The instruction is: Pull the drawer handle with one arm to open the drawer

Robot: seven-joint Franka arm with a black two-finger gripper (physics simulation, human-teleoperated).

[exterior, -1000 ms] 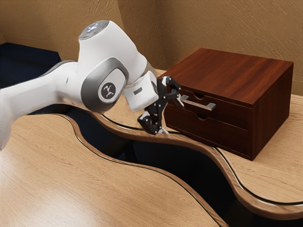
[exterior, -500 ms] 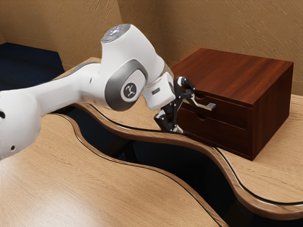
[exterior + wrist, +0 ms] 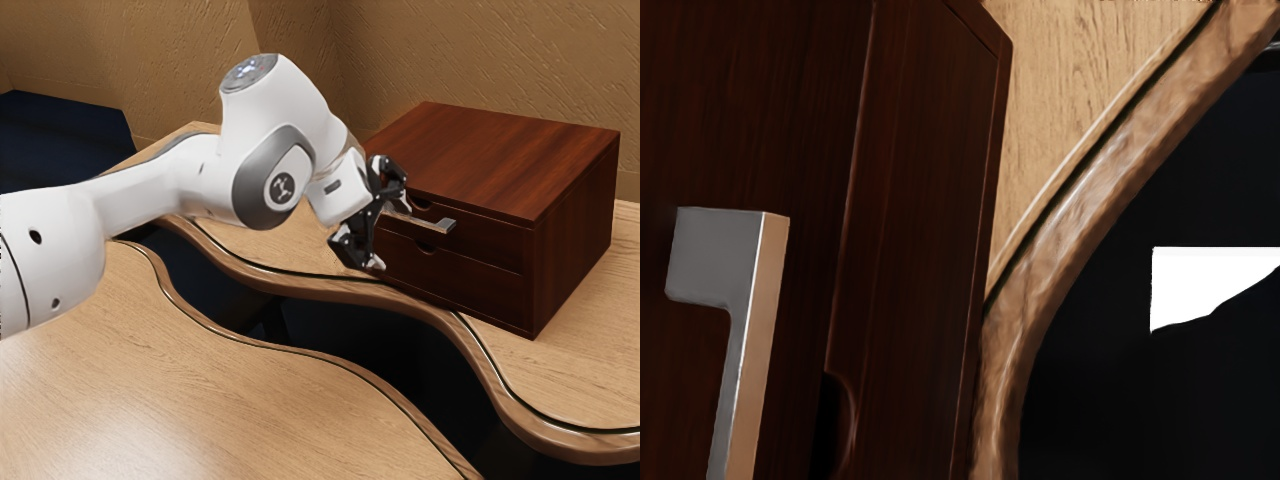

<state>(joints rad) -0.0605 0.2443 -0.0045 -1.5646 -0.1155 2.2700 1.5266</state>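
While the gripper (image 3: 383,222) is held with its fingers spread wide at the end of the drawer handle (image 3: 425,222) toward the exterior view's left, nothing is clasped. The handle is fixed on the upper drawer (image 3: 470,238) of the dark wooden cabinet (image 3: 500,150), which is set on the table (image 3: 590,380).

Curved wooden tabletops (image 3: 200,400), textured tan wall (image 3: 480,50).

Cabinet (image 3: 500,160) on table (image 3: 590,380), my gripper (image 3: 378,226) at handle (image 3: 428,222).
Cabinet stands at the exterior view's right; handle on upper drawer (image 3: 475,238), lower drawer (image 3: 450,282) beneath; my gripper at the handle's end nearer my arm.
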